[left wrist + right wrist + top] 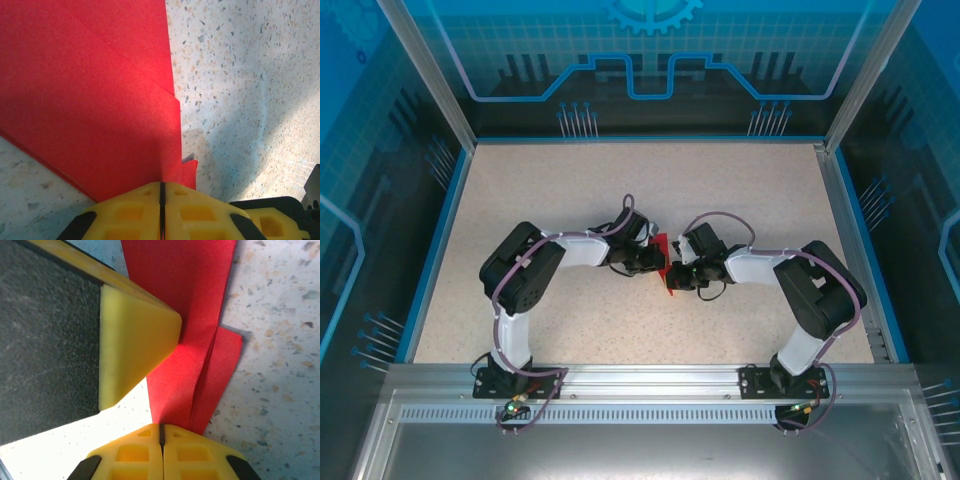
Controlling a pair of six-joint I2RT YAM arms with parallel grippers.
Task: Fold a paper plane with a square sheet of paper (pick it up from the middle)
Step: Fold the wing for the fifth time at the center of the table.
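Both tools are clenching on the same folded piece: the left tool (161, 210) and the right tool (161, 445) are each pinching the square sheet of paper (100, 100), yellow pads pressed together and red layers emerging straight from the seam between them. Beside the right tool, a yellow wedge-shaped finger (135, 335), apparently the left arm's, is lying close against the red surface.

The paper is sitting between the two wrists near the middle of the bench (570, 190). It is already creased into overlapping layers with stepped edges, so it is looking partway toward a plane. Gripping it from opposite sides is probably serving to keep the layers aligned while a crease is being set. A slip on either side could skew the fold. Whether the paper is touching the surface I cannot tell.

Beyond, the speckled beige bench is lying under bright light inside a blue rim (640, 140). Translucent blue walls (640, 60) with printed line graphics, set in an aluminium frame (425, 75), are enclosing the cell.
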